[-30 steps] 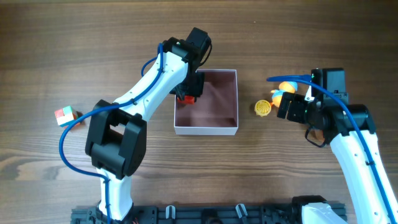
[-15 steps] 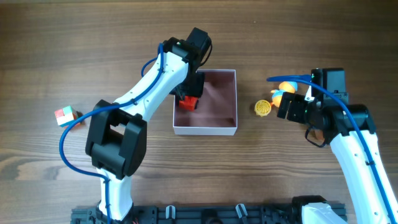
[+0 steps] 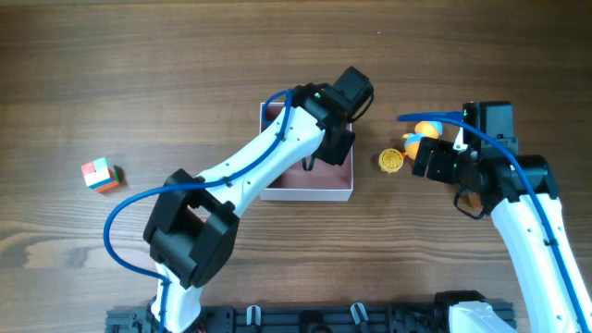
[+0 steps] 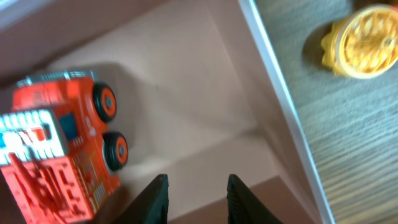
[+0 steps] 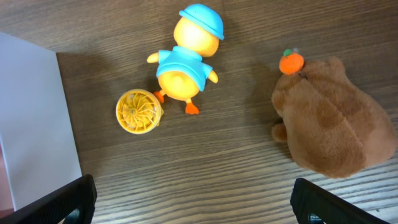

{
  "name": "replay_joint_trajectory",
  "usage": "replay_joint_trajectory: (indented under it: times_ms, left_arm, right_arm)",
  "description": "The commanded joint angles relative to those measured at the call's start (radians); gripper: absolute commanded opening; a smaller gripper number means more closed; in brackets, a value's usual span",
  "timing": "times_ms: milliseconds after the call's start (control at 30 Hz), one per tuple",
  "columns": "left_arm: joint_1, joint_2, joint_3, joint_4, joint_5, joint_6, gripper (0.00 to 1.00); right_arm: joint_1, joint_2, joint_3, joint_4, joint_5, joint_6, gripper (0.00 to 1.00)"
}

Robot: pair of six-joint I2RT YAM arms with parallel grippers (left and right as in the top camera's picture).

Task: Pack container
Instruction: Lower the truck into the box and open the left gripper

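We find the left gripper (image 4: 198, 198) spread and empty, its 2 fingers up above the container (image 4: 186, 68), which lies mid-table. A red toy truck (image 4: 59, 155) lies in it. The right gripper (image 5: 202, 208) is spread wide above a yellow wheel (image 5: 138, 111), a duck figure (image 5: 183, 65) and a brown plush (image 5: 336, 127).

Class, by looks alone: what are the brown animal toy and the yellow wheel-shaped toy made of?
Brown animal toy: likely plush fabric; fuzzy, matte nap. Yellow wheel-shaped toy: probably moulded plastic; smooth, crisp spokes, slight sheen.
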Motion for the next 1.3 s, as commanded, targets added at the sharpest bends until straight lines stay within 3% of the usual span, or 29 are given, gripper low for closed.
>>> replay_joint_trajectory:
  times_ms: [0, 167, 467, 833, 1033, 1133, 1267]
  left_arm:
    - [0.031, 0.024, 0.014, 0.022, -0.006, 0.023, 0.23]
    - [0.082, 0.095, 0.014, 0.040, -0.006, 0.023, 0.14]
    - [0.158, 0.114, 0.014, 0.063, -0.066, 0.023, 0.19]
    - [0.160, 0.114, 0.014, 0.062, -0.168, 0.019, 0.18]
    - [0.159, 0.114, 0.014, 0.062, -0.167, 0.020, 0.33]
    - [0.141, 0.104, 0.014, 0.050, -0.166, 0.020, 0.31]
    - [0.092, 0.059, 0.014, 0.048, -0.167, 0.020, 0.34]
  right_arm:
    - [0.001, 0.006, 0.023, -0.007, 0.017, 0.019, 1.00]
    - [0.001, 0.006, 0.023, -0.008, 0.017, 0.019, 1.00]
    - [0.001, 0.006, 0.023, -0.008, 0.017, 0.018, 1.00]
    - [0.001, 0.006, 0.023, -0.007, 0.017, 0.018, 1.00]
    - [0.001, 0.006, 0.023, -0.006, 0.017, 0.019, 1.00]
    - [0.001, 0.006, 0.023, -0.006, 0.017, 0.019, 1.00]
    - [0.001, 0.006, 0.023, -0.006, 0.017, 0.018, 1.00]
